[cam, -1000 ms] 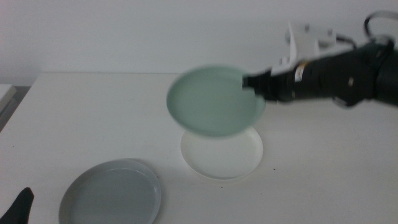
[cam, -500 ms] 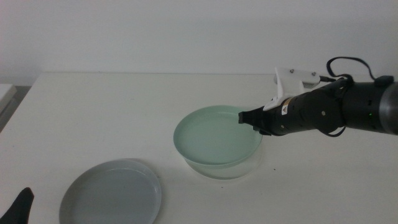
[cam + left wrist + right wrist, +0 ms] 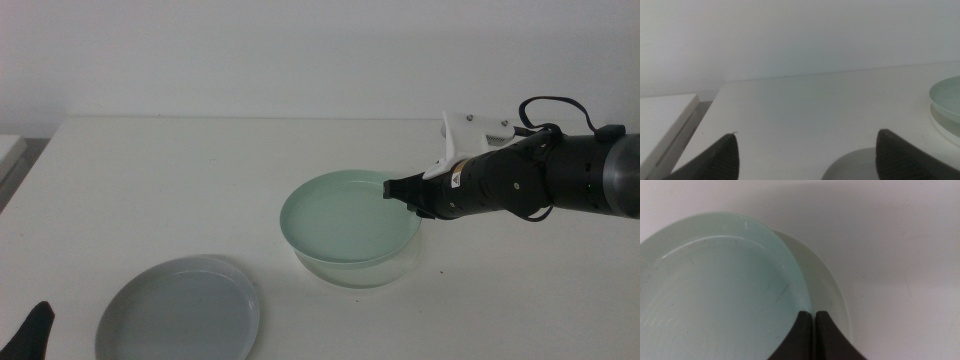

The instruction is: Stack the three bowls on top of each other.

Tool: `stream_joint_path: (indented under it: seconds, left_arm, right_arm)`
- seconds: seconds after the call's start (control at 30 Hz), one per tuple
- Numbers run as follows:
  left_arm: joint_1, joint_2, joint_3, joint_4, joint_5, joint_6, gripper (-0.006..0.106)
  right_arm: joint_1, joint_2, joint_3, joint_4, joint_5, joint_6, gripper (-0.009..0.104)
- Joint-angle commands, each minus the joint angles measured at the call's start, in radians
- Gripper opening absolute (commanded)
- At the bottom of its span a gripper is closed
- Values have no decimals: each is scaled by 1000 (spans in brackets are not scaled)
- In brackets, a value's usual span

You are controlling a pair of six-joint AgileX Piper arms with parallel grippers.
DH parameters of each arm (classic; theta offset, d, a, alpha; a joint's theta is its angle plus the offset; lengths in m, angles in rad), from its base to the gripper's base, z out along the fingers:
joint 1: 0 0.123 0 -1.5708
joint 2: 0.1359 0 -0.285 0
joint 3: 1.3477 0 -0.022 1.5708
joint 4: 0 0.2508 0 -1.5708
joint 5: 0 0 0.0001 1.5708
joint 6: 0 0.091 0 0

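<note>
The mint green bowl (image 3: 348,215) sits in the white bowl (image 3: 362,277), a little off-centre, so the white rim (image 3: 826,287) shows beside the mint bowl (image 3: 710,290). My right gripper (image 3: 402,190) comes in from the right and is shut on the mint bowl's far-right rim; the right wrist view shows it (image 3: 814,317) with its jaws pinched on the rim. The grey-blue bowl (image 3: 185,312) lies alone at the front left. My left gripper (image 3: 33,335) waits at the bottom left edge, and in its own view (image 3: 807,132) it is open, with the grey-blue bowl (image 3: 852,167) just ahead.
A white slab (image 3: 8,152) lies beyond the table's left edge and also shows in the left wrist view (image 3: 665,120). A pale wall stands behind the table (image 3: 180,180).
My right gripper has brought the mint green bowl down from above the white bowl and into it. In the last half second it has hardly moved. The left arm has stayed still.
</note>
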State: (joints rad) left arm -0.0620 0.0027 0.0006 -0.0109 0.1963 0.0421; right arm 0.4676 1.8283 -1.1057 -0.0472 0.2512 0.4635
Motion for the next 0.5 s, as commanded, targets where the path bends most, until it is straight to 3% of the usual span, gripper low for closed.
stream_joint_path:
  seconds: [0.0,0.17,0.47]
  left_arm:
    - [1,-3,-1,-3,-13,-4,94]
    - [1,-3,-1,-3,-13,-4,94]
    - [1,-3,-1,-3,-13,-4,94]
  right_arm:
    - [-10,-5,2,-30,-16,19,-3]
    - [-10,14,2,-130,-9,91,-3]
    - [-10,23,2,-172,-16,123,-3]
